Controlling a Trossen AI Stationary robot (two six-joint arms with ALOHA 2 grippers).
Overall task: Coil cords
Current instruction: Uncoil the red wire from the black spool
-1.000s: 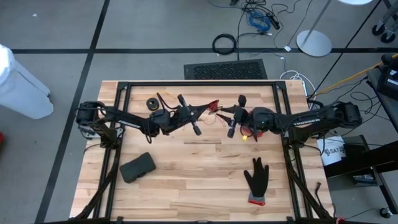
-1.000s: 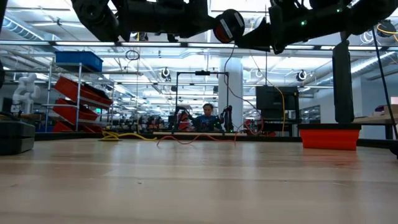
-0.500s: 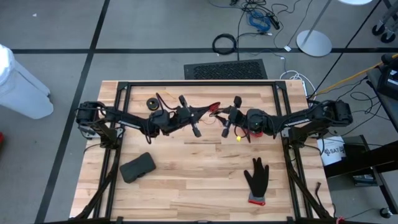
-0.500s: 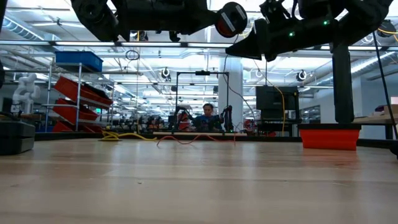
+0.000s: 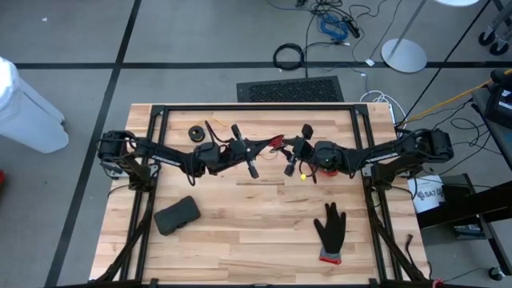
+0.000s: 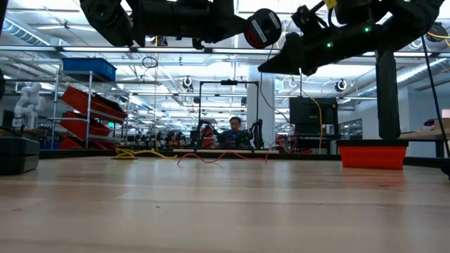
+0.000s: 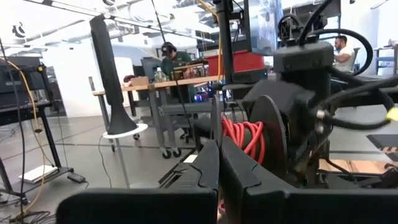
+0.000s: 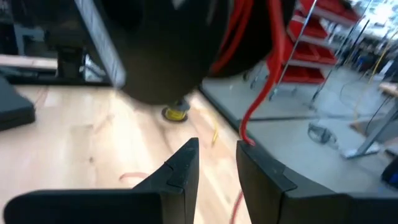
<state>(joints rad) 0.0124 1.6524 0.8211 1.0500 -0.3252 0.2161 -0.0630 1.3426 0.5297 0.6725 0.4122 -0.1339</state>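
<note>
A small black round spool [image 6: 264, 28] wound with the red cord [image 7: 244, 134] is up in the air over the table's middle. My left gripper [image 7: 218, 149] reaches in from the left and is shut, with the spool right at its fingertips. My right gripper [image 8: 217, 149] comes from the right, open, its tips just below the spool [image 8: 168, 50]. A red strand [image 8: 261, 93] hangs from the spool past one right fingertip. The yellow-tan cord's spool [image 5: 196, 132] lies flat on the table at the far left. My left gripper holds the red cord's spool [image 7: 268, 134] at its fingertips, coming in about level from the table's left. Its own shut fingers hide the place of contact. The spool is lifted clear of the table. My right gripper: whether the hanging strand [image 8: 244, 138] touches its finger, I cannot tell.
A black glove [image 5: 330, 230] lies near the front right and a flat black pouch [image 5: 176, 214] near the front left. Loose red cord [image 6: 211, 156] trails on the table below the grippers. A black frame [image 5: 256, 106] runs around the tabletop.
My right gripper has sunk a little, tipped its fingers downward and gone toward the left gripper, so its tips now stand under the spool. The spool and my left gripper have stayed where they were.
</note>
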